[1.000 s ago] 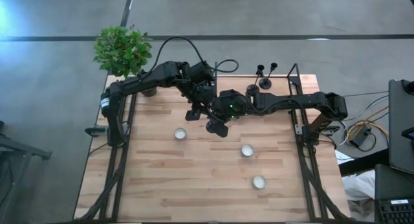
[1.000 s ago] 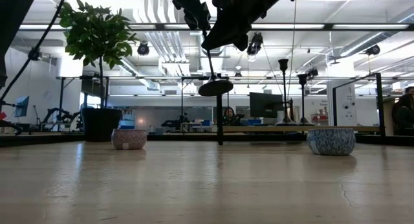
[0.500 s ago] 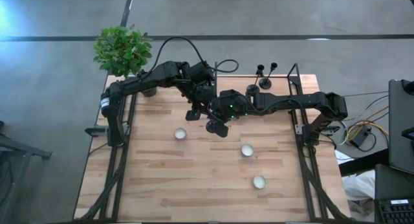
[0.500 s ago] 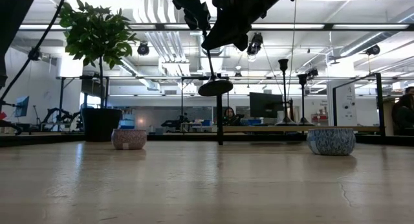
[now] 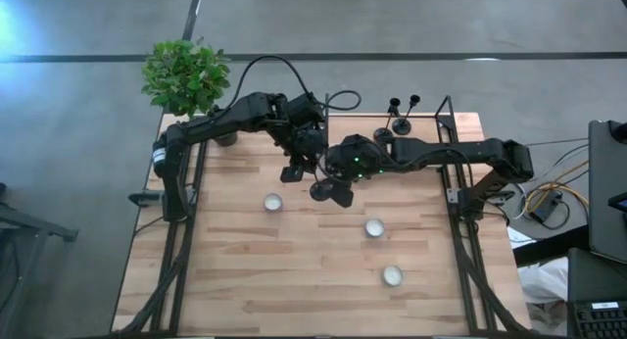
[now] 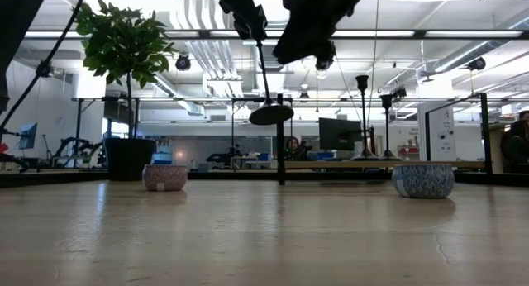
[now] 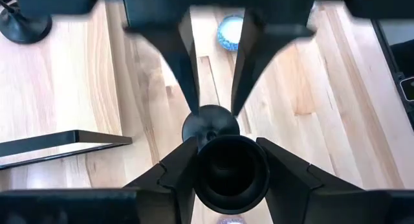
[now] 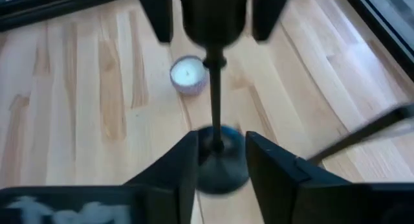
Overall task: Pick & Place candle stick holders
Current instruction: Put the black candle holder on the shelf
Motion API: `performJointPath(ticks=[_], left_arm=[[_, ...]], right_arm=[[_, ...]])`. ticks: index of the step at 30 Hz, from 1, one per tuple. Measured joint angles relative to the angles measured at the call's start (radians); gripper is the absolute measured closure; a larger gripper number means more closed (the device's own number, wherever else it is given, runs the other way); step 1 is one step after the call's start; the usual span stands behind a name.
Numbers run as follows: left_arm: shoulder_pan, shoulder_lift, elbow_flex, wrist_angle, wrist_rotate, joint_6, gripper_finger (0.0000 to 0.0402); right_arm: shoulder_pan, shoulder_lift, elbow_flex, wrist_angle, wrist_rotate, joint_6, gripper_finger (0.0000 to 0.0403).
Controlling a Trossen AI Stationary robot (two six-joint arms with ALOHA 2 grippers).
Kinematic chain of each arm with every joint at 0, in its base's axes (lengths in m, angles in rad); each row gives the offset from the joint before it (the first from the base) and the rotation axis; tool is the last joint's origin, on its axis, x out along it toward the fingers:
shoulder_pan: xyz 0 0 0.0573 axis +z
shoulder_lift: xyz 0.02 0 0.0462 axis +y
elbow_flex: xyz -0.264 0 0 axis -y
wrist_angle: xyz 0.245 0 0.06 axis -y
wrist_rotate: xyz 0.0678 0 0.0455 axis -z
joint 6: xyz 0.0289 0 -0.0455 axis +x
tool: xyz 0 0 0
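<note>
One candle stick holder (image 6: 270,114) hangs airborne, cup clamped by the left gripper (image 7: 223,166); the right gripper (image 8: 217,162), at 3 o'clock, straddles its stem, parted.

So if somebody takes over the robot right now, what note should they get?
Left gripper: shut on the cup of one candlestick holder, which hangs base-down above the table's middle.
Right gripper: open, fingers either side of that holder's stem.
Other two holders: standing at the table's back edge.
Done: none looks placed yet.
Left: set this one down, then probably move the other two.
</note>
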Motion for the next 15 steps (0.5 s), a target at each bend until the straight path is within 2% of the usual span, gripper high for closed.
performJointPath(ticks=[4,8,15], left_arm=[[0.000,0.000,0.000,0.000,0.000,0.004,0.0256],[0.000,0.000,0.000,0.000,-0.012,0.022,0.0256],[0.000,0.000,0.003,0.008,-0.041,0.059,0.0256]], right_arm=[[0.000,-0.055,-0.002,-0.082,0.000,0.002,0.0248],[0.000,-0.137,-0.019,-0.131,0.003,0.003,0.0240],[0.018,-0.333,-0.098,-0.130,0.087,0.017,0.0277]])
